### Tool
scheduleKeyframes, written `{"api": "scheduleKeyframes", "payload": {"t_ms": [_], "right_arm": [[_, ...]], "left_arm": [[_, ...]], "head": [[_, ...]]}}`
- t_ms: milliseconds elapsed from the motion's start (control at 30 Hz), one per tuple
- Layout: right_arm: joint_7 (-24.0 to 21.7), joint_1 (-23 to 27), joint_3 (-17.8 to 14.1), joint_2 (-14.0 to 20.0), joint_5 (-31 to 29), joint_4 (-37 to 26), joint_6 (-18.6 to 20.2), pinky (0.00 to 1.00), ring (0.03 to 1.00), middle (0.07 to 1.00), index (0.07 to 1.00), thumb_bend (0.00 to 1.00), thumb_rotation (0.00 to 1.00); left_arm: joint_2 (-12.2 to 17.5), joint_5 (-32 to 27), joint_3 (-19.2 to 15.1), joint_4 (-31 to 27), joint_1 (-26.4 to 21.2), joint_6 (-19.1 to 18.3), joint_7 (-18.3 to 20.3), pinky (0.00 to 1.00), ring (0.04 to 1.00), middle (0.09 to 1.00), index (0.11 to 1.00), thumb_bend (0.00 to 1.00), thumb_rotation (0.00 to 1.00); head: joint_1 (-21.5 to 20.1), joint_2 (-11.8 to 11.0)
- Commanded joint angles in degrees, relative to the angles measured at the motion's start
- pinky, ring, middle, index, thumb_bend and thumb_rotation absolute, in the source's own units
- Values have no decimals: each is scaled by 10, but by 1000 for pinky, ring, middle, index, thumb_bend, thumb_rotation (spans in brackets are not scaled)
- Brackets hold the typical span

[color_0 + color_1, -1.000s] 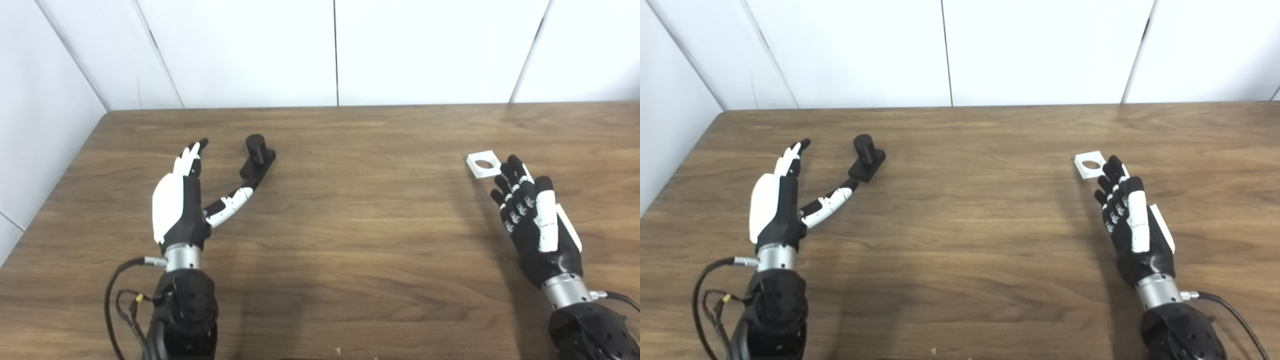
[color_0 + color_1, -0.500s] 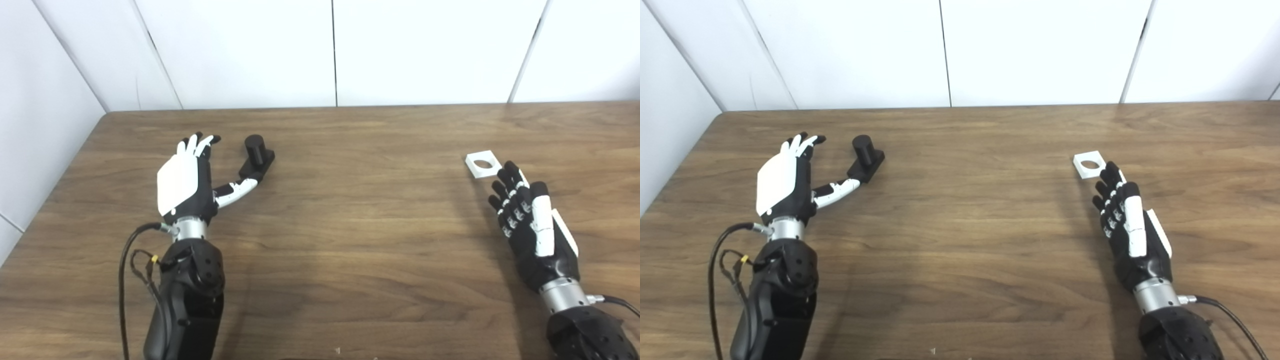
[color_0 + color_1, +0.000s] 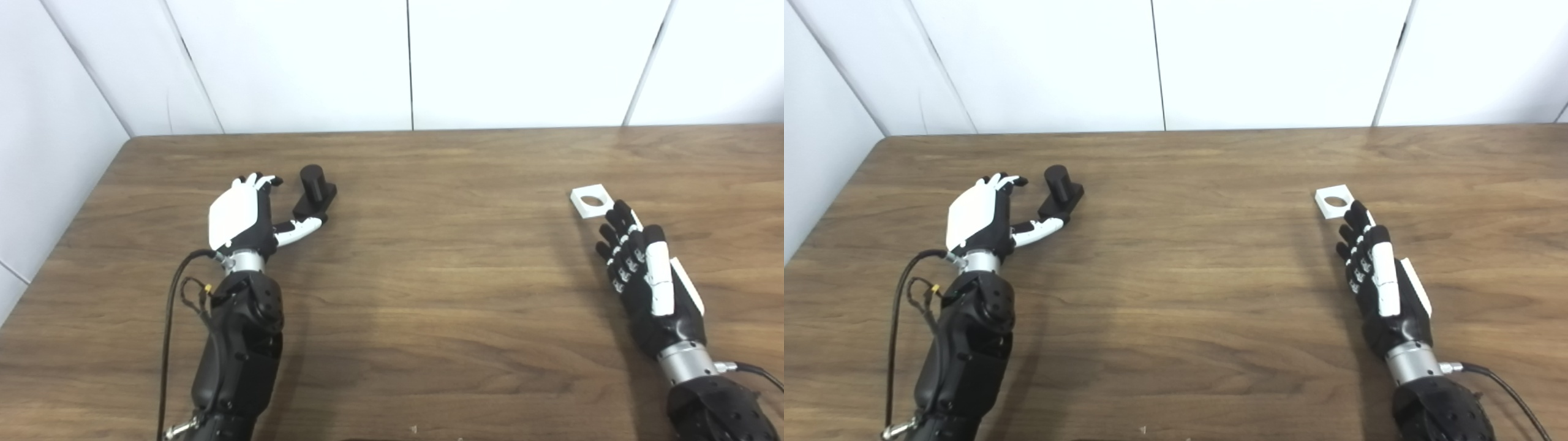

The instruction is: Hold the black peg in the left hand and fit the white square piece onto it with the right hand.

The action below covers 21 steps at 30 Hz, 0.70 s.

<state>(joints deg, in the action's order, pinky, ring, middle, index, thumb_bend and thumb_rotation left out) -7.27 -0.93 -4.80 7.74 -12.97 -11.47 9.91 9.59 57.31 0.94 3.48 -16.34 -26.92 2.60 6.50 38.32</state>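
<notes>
The black peg [image 3: 313,191], a short cylinder on a square black base, stands upright on the wooden table [image 3: 429,257] at the left. My left hand [image 3: 244,214] is just left of it, open, fingers curled toward the peg and the thumb lying beside the base, nothing held. The white square piece [image 3: 591,201] with a round hole lies flat at the right. My right hand [image 3: 643,272] sits just in front of it, open, fingertips almost at the piece's near edge, holding nothing.
White wall panels [image 3: 404,61] rise right behind the table's far edge, and another white wall [image 3: 43,153] borders the left side. A black cable [image 3: 174,306] loops beside my left forearm.
My left arm has reached forward and turned palm-down, bringing the hand close beside the peg with fingers curling. My right hand has stayed almost in place; the peg and the white piece have not moved.
</notes>
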Motion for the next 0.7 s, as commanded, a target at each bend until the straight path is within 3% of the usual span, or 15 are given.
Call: {"api": "scheduleKeyframes", "payload": {"t_ms": [0,167,400,667], "right_arm": [[-4,12,-2,2,0,-13,-29,1000,1000,1000,1000,598,1000],[-4,12,-1,2,3,-14,-28,1000,1000,1000,1000,590,1000],[-1,9,0,0,7,-24,-21,1000,1000,1000,1000,581,1000],[-3,4,1,2,8,-27,-20,1000,1000,1000,1000,594,1000]], "left_arm": [[9,4,2,2,-36,1,-24,954,1000,949,807,802,523],[8,-8,11,24,-45,1,-43,944,1000,949,813,804,535],[0,1,11,42,-52,0,-38,946,1000,952,806,808,560],[-8,0,12,56,-54,0,-58,923,1000,944,790,803,517]], "head": [[0,1],[-2,2],[-5,5],[-7,11]]}}
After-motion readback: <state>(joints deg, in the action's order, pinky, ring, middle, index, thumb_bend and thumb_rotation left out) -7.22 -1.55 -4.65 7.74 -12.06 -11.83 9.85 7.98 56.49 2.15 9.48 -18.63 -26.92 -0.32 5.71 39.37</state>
